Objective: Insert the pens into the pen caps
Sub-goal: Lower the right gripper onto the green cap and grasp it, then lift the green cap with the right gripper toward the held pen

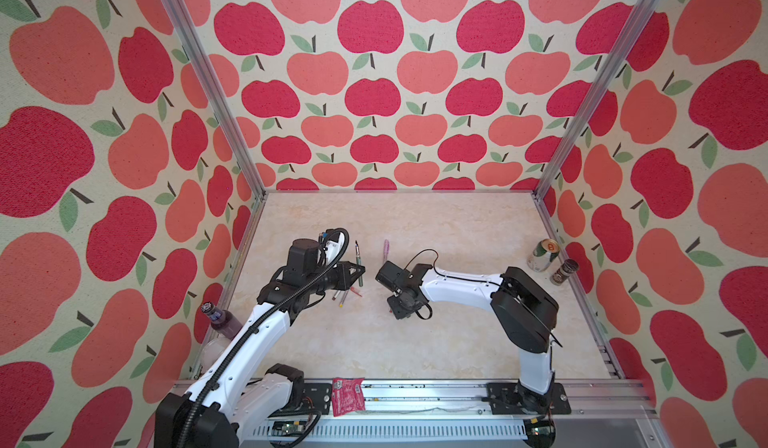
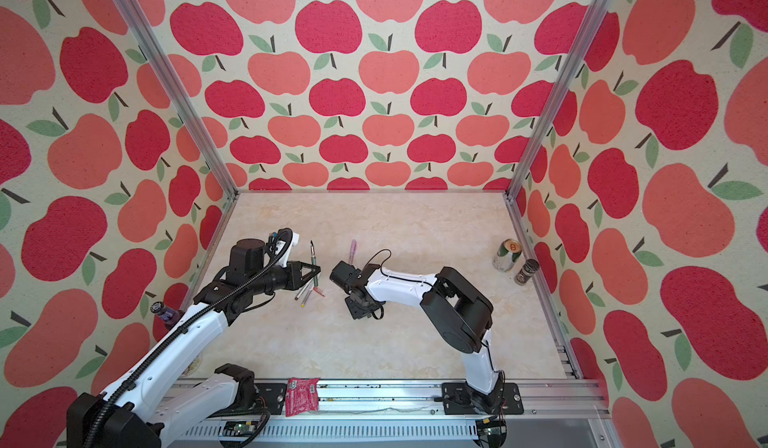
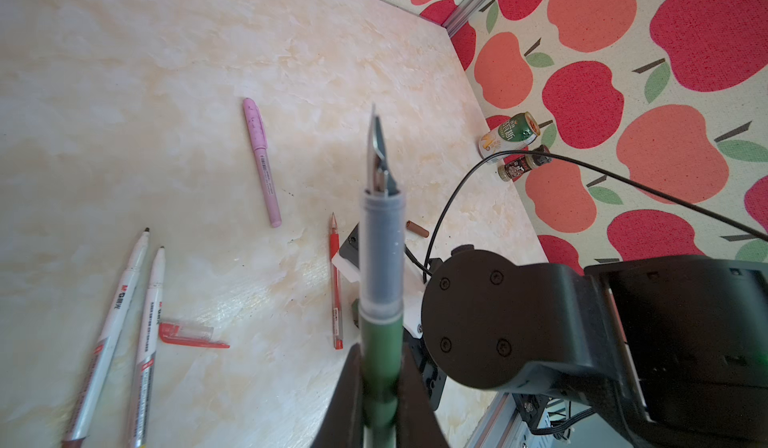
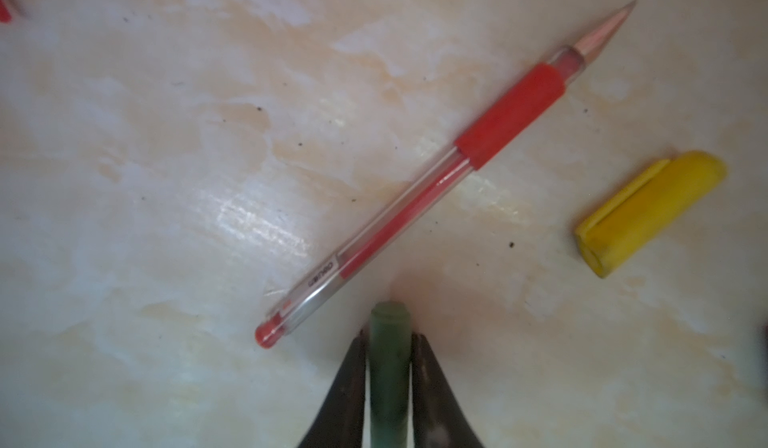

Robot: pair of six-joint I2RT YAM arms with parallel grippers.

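The left gripper is clamped tight on the dark green pen, both jaws pressed to the barrel. The bare nib end sticks out in front, clear of the table. The right gripper points down at the table, its jaws closed against both sides of the dark green cap. Whether that cap is lifted cannot be told. The red pen lies just beside the cap, and the yellow cap is near. Near the left gripper lie 2 white pens and the red cap.
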